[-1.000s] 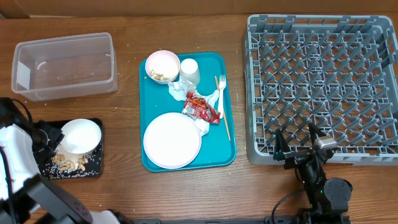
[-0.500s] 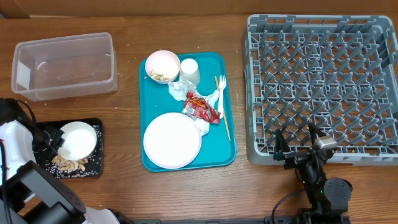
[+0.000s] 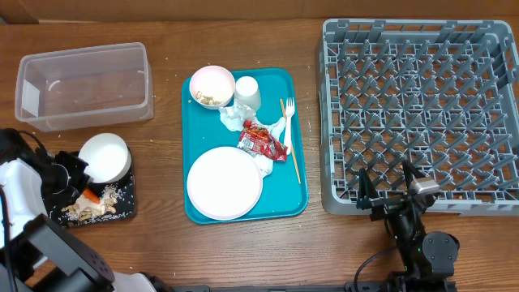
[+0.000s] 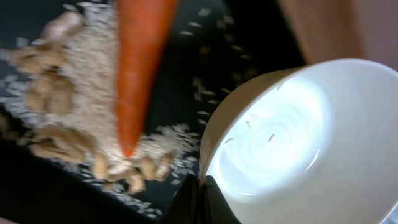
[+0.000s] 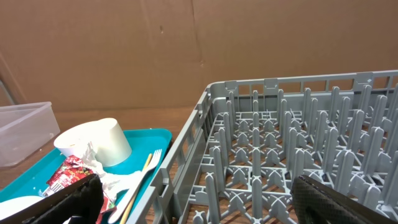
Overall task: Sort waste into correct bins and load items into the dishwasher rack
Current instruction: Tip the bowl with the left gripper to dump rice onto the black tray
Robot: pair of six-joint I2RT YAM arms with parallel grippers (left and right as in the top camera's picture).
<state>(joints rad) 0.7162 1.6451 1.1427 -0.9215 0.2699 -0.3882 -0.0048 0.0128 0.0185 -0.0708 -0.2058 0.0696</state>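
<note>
Overhead, print can be seen on the red wrapper, but no word of it can be read, and it is no clearer in the right wrist view. The left arm is extended from the left edge of the bench, with its wrist turned toward the black tray.

In the left wrist view, the left gripper is pinched fully together on the near rim of a small white bowl. The bowl is held over the tray's far edge, and a few grains are stuck inside it. On the tray, a carrot is laid across a heap of rice scraps. The clear tub is set just behind the tray.

The right arm is placed at the bench's near edge and pointed at the front wall of the dishwasher rack. The right gripper is spread wide, and nothing is held between its fingers.

On the teal tray, between tub and rack, the wrapper is gathered with a large plate, a second bowl with scraps in it, a cup, crumpled napkins, a fork and a wooden stick.
</note>
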